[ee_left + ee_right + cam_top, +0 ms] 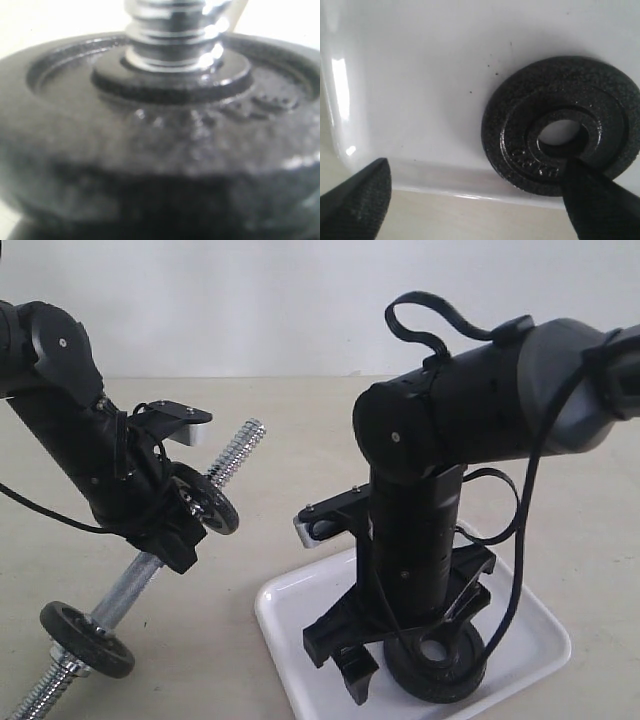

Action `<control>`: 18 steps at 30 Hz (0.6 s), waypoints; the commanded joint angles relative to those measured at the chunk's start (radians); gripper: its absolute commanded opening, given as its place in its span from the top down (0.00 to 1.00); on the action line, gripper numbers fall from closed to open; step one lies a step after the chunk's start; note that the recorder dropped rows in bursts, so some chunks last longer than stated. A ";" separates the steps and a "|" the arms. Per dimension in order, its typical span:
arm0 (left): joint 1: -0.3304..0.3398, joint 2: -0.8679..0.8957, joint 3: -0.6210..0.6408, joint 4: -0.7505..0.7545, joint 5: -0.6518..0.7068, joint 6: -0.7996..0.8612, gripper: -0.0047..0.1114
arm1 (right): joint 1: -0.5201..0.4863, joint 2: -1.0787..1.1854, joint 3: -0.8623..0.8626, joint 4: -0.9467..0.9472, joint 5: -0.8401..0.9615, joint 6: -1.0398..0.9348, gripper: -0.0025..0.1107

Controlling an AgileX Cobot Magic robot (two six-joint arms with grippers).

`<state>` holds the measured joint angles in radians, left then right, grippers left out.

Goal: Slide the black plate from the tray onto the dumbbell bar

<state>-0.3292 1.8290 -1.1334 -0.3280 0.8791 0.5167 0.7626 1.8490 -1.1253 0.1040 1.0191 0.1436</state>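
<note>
Black plate, exterior view: the black plate (440, 665) lies flat in the tray (535, 640), close to the tray's near rim, centre hole facing up, partly covered by the right arm.
Right gripper, exterior view: the right gripper (405, 660) points down into the tray with its jaws spread wide over the plate; released, grasping nothing.
Dumbbell bar, exterior view: the dumbbell bar (130, 585) is tilted and stands apart from the tray, to the tray's left; its raised threaded end is the end nearer the tray.
Discs on the bar: the upper disc (207, 506) and the lower disc (86, 638) both sit on the bar, the lower one farther from the tray.
Left gripper, exterior view: the left gripper (180, 540) is clenched on the bar, just beside the upper disc on the side away from the tray.
Tabletop: the beige tabletop (270, 440) carries the tray.
Left wrist view: the upper disc (160, 150) fills the frame, blurred, with the chrome bar (175, 30) passing through its centre; the gripper's fingers are hidden.
Right wrist view, plate: the plate (560, 125) rests on the tray floor (420, 75), just inside the rim; white shows through its hole.
Right wrist view, gripper: one fingertip (355, 200) hangs outside the tray rim above the tabletop (450, 220); the other (600, 205) overlaps the plate beside the hole, and contact cannot be told. The jaws are wide apart.
</note>
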 commanded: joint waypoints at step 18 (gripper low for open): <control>-0.006 -0.059 -0.024 -0.049 0.009 0.007 0.92 | -0.005 0.081 -0.003 -0.006 -0.019 0.006 0.25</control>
<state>-0.3292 1.8290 -1.1334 -0.3280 0.8791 0.5167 0.7626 1.9197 -1.1260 0.1040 0.9874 0.1480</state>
